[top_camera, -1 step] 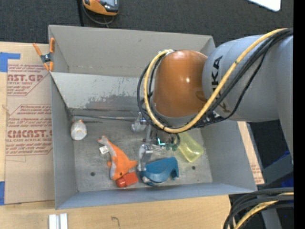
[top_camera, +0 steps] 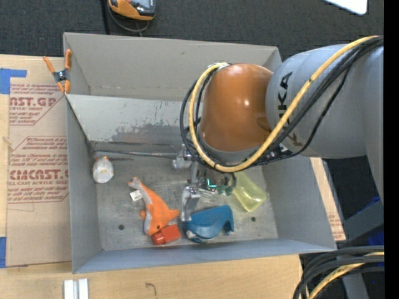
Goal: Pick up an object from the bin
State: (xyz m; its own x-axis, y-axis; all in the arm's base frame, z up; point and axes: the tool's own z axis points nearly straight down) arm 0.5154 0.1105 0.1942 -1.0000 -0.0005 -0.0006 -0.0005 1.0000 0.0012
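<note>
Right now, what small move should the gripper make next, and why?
Probably ease straight down a little: the gripper hangs over the end of the blue piece nearest the orange toy, by the front wall of the bin, so drifting sideways risks bumping the toy.

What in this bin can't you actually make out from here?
Camera view:
- Yellow translucent thing: top hidden under the arm.
- Blue thing: left end behind the gripper.
- Small white thing: too small to identify.
- Part of the bin floor: under the orange wrist cover.
</note>
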